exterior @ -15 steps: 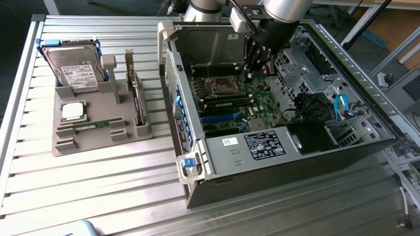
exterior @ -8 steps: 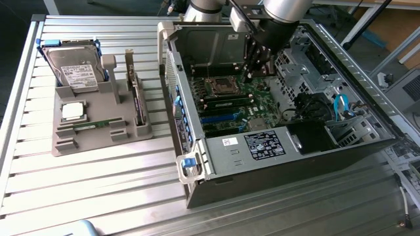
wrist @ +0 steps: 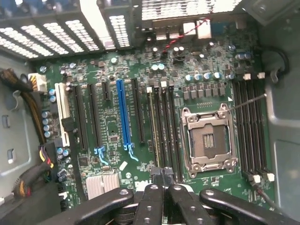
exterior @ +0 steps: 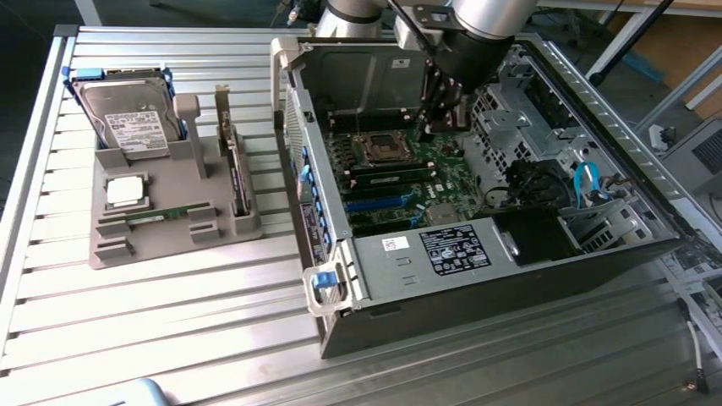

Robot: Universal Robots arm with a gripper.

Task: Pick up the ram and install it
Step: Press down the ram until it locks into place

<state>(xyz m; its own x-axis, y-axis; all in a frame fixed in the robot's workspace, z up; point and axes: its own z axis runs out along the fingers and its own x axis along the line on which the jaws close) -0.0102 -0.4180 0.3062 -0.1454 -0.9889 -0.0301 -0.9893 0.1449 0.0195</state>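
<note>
The ram (wrist: 153, 126) stands on edge in a memory slot on the motherboard (wrist: 112, 126), beside the empty processor socket (wrist: 208, 140). The hand (wrist: 162, 174) is pinched shut with nothing visibly between its fingers, its tips just above the near end of those slots. In the exterior view the hand (exterior: 432, 128) reaches down into the open computer case (exterior: 451, 288). Farther off, towards the exterior view's left, a second ram (exterior: 169, 213) stands on edge in a grey tray (exterior: 169, 245) on the counter (exterior: 169, 321), near a hard drive (exterior: 127, 118).
</note>
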